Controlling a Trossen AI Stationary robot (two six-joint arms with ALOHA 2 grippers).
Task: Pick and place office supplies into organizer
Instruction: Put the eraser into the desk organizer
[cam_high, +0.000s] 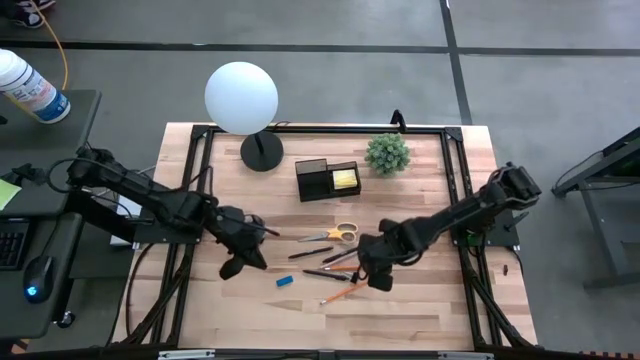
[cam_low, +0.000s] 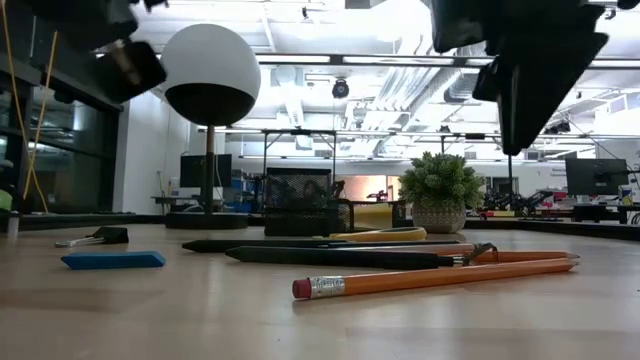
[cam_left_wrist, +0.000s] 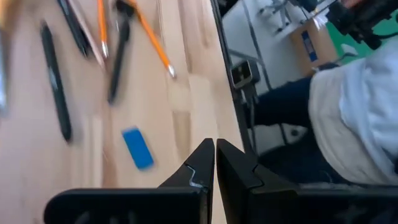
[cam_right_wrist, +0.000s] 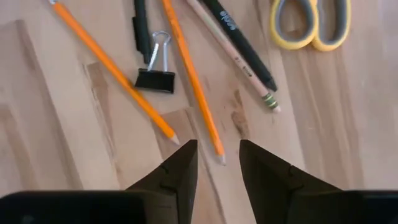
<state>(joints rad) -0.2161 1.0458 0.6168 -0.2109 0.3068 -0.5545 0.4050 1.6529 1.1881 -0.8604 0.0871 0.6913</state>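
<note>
My left gripper (cam_high: 236, 263) (cam_left_wrist: 214, 155) hangs shut above the table, left of the blue eraser (cam_high: 286, 281) (cam_left_wrist: 137, 147). My right gripper (cam_high: 379, 277) (cam_right_wrist: 217, 149) is open over the tips of two orange pencils (cam_right_wrist: 186, 68) and touches nothing. Next to these pencils lie dark pens (cam_high: 312, 253), a pale pencil (cam_right_wrist: 233, 59) and a black binder clip (cam_right_wrist: 155, 78). The yellow-handled scissors (cam_high: 338, 234) (cam_right_wrist: 310, 25) lie flat farther back. The black organizer (cam_high: 325, 180) stands behind them with the yellow sticky-note pad (cam_high: 346, 179) in one compartment.
A white globe lamp (cam_high: 241, 97) on a black base stands at the far left of the table, and a small green potted plant (cam_high: 387, 153) sits right of the organizer. A small black clip (cam_low: 100, 237) lies near the left gripper. A person sits beyond the table edge (cam_left_wrist: 367, 112).
</note>
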